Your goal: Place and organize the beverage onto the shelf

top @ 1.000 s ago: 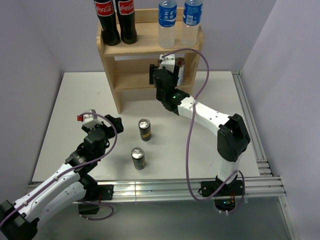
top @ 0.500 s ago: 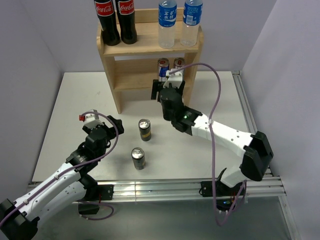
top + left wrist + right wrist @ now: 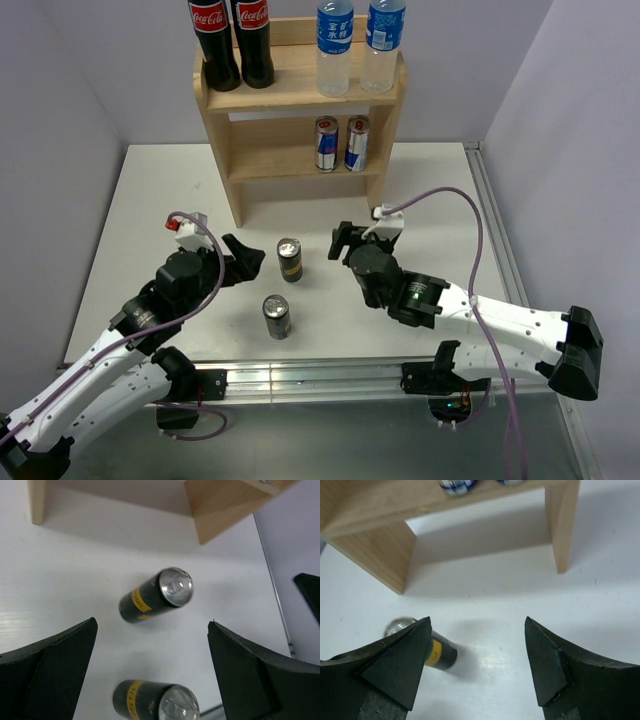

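Counted eight drinks. On the top tier of the light unpainted wooden two-tier shelf (image 3: 300,92), two dark cola bottles with red labels (image 3: 213,40), (image 3: 254,40) stood left and two clear water bottles with blue labels (image 3: 334,45), (image 3: 382,45) stood right. Two slim blue-silver cans (image 3: 326,144), (image 3: 357,143) sat side by side on the lower tier, right half. Two dark cans with yellow bands (image 3: 289,260), (image 3: 276,317) stood upright on the white table (image 3: 150,200) in front of the shelf, near each other, not touching. The left gripper (image 3: 152,625) was left of them, fingers spread, empty. The right gripper (image 3: 477,622) was right of the far can, fingers spread, empty.
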### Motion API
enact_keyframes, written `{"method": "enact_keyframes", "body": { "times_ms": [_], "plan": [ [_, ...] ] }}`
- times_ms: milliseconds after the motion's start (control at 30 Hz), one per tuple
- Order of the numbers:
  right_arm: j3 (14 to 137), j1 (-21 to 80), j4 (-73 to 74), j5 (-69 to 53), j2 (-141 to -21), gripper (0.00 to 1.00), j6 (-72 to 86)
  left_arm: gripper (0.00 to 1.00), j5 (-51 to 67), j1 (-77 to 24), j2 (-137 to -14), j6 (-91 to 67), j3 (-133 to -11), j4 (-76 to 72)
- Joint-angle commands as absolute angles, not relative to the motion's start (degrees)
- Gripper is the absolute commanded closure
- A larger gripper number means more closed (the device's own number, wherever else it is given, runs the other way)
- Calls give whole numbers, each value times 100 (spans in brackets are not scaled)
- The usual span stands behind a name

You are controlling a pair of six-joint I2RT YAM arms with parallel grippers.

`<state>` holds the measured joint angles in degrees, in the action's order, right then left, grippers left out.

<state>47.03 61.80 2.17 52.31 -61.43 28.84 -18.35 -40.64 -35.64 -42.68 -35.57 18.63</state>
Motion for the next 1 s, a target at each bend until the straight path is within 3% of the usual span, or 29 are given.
{"method": "enact_keyframes", "body": {
  "times_ms": [0, 267, 433, 700, 967],
  "plan": [
    [4378, 6372, 659, 5651, -5758, 18, 3620, 1, -836, -4139, -3533, -4341, -3981, 2477],
    [3841, 6600, 1107, 5853, -5177, 18, 4271, 1, -799, -4833, -3024, -5070, -3376, 2646],
    [3569, 6636, 1222, 5906, -4888, 18, 4447, 1, -1510, -5658, -2997, -5544, -2875, 2435],
    [3279, 6636, 1450, 5959, -4641, 18, 4667, 1, -4620, -8031, -4138, -6757, -3049, 2970],
    [3155, 6636, 1442, 5941, -4605, 18, 4667, 1, -6020, -8930, -5342, -8278, -2831, 3226]
  ]
}}
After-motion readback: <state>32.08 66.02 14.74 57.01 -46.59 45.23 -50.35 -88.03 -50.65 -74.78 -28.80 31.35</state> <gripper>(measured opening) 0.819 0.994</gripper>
